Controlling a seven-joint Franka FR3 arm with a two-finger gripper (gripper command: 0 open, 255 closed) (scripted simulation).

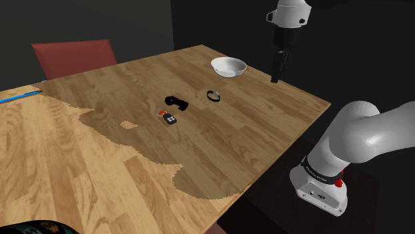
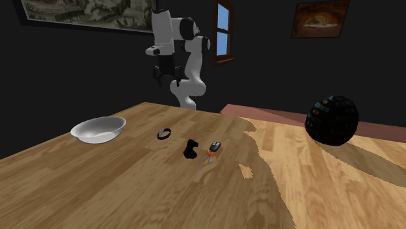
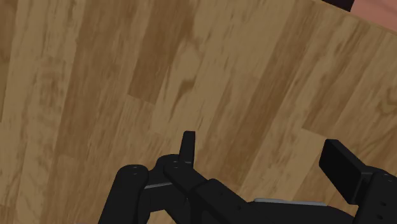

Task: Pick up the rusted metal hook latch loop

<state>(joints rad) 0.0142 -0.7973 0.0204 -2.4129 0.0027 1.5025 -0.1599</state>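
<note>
Gripper (image 1: 274,77) hovers high above table (image 1: 286,106), jaws spread, empty. Dark latch loop (image 1: 213,96) lies flat near white bowl (image 1: 229,66), toward shoulder view's left of gripper. Centre over loop, descend straight, straddle rim, then close.

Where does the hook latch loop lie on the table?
In the shoulder view, the dark latch loop lies on the wooden table, just below the white bowl and right of a black object.
</note>
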